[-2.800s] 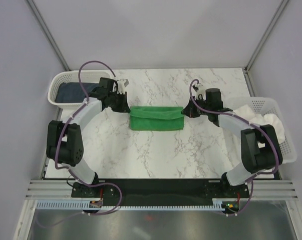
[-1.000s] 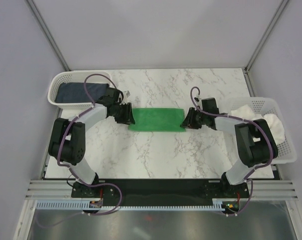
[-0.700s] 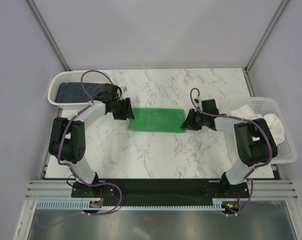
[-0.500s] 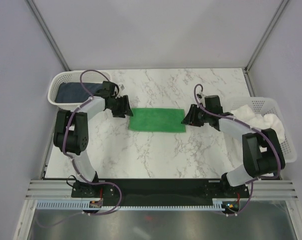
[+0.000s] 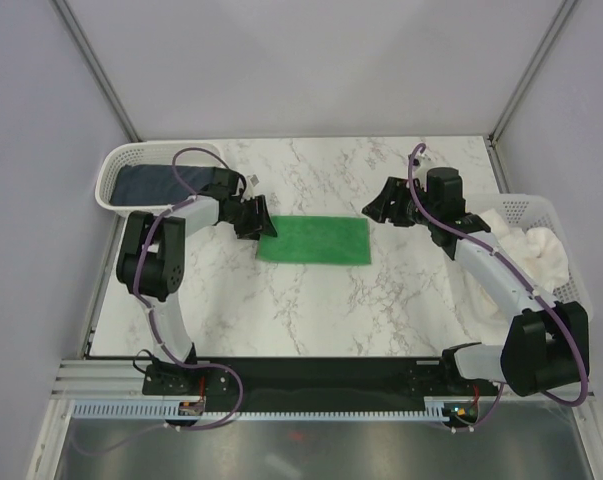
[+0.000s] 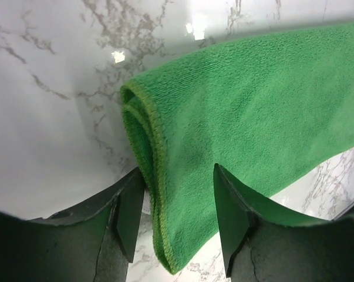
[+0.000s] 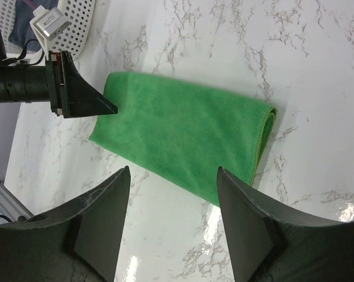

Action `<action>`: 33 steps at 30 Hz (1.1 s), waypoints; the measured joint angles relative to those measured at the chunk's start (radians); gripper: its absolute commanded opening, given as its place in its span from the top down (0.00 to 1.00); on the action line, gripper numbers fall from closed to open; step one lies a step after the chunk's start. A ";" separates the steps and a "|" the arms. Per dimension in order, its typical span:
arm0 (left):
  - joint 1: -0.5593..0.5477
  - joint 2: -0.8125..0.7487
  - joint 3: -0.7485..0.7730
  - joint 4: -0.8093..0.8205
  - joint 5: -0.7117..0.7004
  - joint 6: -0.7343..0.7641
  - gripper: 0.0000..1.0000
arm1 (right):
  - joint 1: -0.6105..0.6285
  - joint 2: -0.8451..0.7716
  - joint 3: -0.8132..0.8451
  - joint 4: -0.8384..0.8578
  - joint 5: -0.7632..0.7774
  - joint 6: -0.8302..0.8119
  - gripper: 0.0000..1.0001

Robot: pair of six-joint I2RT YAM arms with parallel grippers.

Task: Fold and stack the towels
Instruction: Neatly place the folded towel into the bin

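The towel lies long, left to right. Left hand, spread, sits round its left end; right hand, spread, hangs off its right end.

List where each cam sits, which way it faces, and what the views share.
Top external: above and behind the bases, looking down on the marble table. Both arms, the green towel, the left basket and the right basket show.
Left wrist: low on the left arm, looking along the left hand at the towel's folded end. Both fingers flank it.
Right wrist: raised, looking down past the right hand across the towel.
Shared: all three see the green towel. The right wrist view also catches the left hand and left basket.
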 measured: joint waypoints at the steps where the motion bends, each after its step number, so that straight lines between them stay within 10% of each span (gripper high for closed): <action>1: -0.008 0.001 0.000 0.006 -0.002 -0.004 0.42 | 0.000 0.000 0.000 -0.006 0.002 0.000 0.31; 7: -0.068 0.024 0.010 0.045 -0.010 -0.042 0.57 | 0.000 0.000 0.003 -0.028 0.005 0.003 0.31; 12: -0.096 0.037 0.012 0.052 -0.038 -0.069 0.98 | 0.000 -0.009 0.018 -0.047 0.005 0.001 0.31; 19: -0.109 0.042 0.129 -0.100 -0.157 -0.074 0.98 | 0.000 -0.060 0.043 -0.061 0.004 0.000 0.31; 33: -0.078 0.256 0.825 -0.532 -0.490 0.092 0.98 | 0.000 -0.071 0.074 -0.073 -0.012 -0.003 0.31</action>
